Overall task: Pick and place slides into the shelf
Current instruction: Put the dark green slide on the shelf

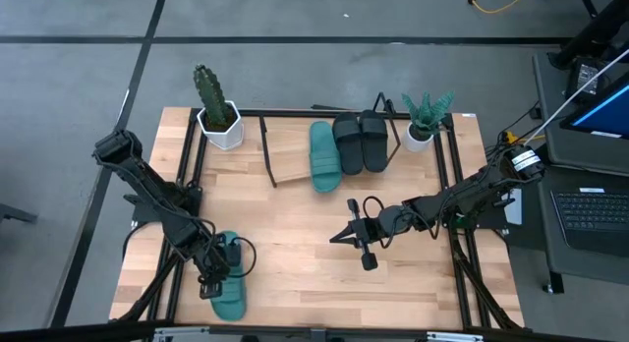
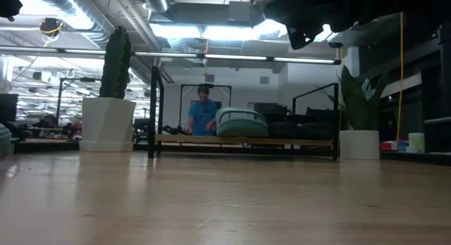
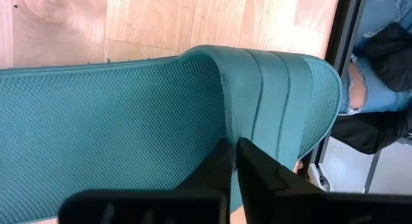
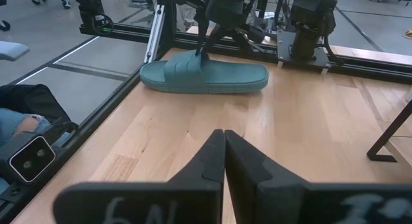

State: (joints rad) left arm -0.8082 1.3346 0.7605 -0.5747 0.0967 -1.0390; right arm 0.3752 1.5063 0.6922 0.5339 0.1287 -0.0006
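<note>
The left gripper (image 3: 233, 161) pinches the strap edge of a teal slide (image 1: 229, 288) lying by the table's (image 1: 295, 263) front edge, open wood beyond it.

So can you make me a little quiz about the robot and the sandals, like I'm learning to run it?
1. How many sandals are already on the shelf?
2. True or false: the left gripper has its jaws shut on the strap of the green sandal at the table's near edge.
3. What is the right gripper holding? A) a black sandal B) a plant C) nothing

Key:
1. Three: one green sandal on the shelf and two black sandals.
2. True.
3. C. It is shut and empty over the middle of the table.
</note>
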